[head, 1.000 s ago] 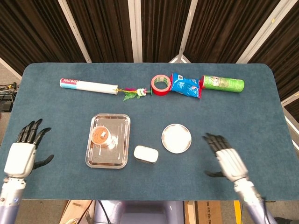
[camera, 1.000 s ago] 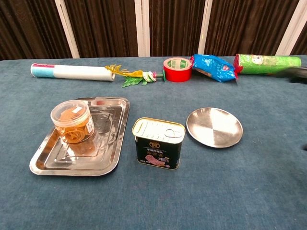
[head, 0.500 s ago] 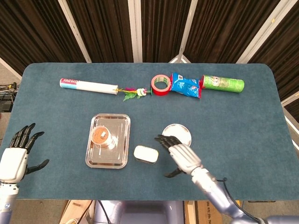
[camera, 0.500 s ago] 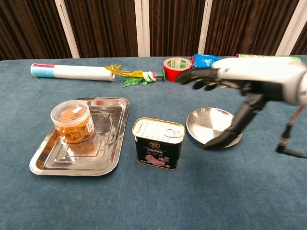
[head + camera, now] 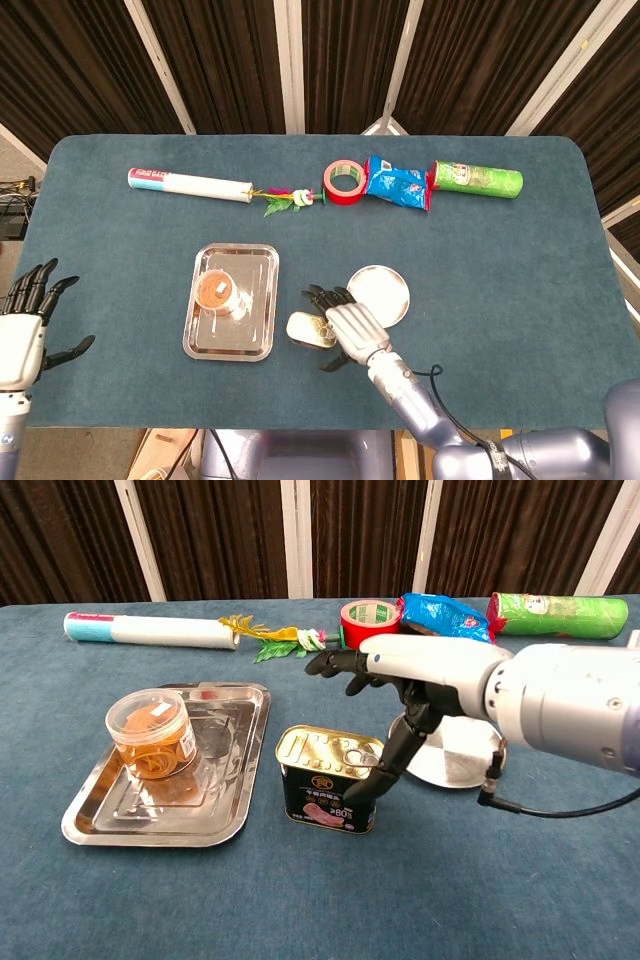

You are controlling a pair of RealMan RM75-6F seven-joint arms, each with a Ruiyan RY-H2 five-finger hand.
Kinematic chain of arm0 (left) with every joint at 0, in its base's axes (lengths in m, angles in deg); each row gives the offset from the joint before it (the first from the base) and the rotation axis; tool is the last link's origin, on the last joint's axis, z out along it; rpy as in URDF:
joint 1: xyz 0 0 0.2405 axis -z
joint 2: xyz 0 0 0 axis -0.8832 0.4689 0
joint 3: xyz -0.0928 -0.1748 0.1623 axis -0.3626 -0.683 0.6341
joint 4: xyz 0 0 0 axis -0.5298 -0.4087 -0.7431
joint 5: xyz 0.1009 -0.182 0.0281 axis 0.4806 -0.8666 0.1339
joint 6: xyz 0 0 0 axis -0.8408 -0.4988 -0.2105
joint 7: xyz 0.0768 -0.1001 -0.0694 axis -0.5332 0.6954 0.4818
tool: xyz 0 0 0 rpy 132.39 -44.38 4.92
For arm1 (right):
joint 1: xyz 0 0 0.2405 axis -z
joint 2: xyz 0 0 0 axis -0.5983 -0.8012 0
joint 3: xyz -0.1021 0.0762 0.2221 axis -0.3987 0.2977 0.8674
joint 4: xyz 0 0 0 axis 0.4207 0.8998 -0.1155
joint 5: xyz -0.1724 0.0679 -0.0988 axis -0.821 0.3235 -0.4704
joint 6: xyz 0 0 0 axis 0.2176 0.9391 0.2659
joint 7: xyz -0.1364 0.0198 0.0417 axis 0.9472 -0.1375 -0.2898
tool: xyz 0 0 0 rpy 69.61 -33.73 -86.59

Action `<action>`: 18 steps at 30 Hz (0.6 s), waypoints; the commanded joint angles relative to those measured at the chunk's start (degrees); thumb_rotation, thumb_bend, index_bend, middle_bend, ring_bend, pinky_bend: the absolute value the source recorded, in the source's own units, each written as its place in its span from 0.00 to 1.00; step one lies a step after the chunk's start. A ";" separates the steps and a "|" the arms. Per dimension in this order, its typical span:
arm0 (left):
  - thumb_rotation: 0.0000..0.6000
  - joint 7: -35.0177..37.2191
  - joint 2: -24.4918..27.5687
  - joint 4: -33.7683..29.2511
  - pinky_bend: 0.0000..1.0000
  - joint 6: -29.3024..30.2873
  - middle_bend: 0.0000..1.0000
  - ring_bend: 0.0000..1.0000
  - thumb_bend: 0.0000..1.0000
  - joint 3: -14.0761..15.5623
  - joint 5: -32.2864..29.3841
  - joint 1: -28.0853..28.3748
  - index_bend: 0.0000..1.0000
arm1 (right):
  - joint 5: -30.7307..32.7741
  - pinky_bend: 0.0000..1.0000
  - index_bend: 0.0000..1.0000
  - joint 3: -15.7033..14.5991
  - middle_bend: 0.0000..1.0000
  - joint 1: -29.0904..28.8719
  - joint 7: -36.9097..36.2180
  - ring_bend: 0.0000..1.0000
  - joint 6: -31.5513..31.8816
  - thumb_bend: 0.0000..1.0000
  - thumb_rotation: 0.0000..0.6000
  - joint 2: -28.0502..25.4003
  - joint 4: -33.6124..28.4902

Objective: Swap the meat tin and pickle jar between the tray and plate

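The meat tin (image 5: 330, 778) stands upright on the blue table (image 5: 500, 260), just to the right of the tray (image 5: 255, 345) and to the left of the plate (image 5: 385, 290), touching neither of them. The right hand (image 5: 400, 670) hovers above the tin with its fingers spread wide, and the thumb (image 5: 385, 765) reaches down at the right side of the tin; I cannot tell if it touches. The hand holds nothing. In the head view this hand (image 5: 345, 325) covers part of the tin (image 5: 305, 328). The pickle jar (image 5: 152, 733) stands upright inside the tray (image 5: 240, 770), in its far left part. The left hand (image 5: 25, 325) is far to the left of the tray, at the table edge, also with fingers apart and holding nothing.
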 commanded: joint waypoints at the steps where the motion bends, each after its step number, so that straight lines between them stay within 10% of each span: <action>1: 1.00 0.06 -0.12 0.06 0.07 -0.16 0.00 0.00 0.11 -0.37 -0.18 -0.14 0.20 | 0.66 0.00 0.00 0.16 0.12 -0.60 1.31 0.19 2.36 0.00 1.00 1.68 1.76; 18: 1.00 1.55 -0.19 -0.13 0.07 -1.04 0.00 0.00 0.12 -1.83 -0.23 -0.90 0.22 | 1.25 0.03 0.28 -1.42 0.36 -1.12 3.62 0.39 7.40 0.00 1.00 9.74 8.56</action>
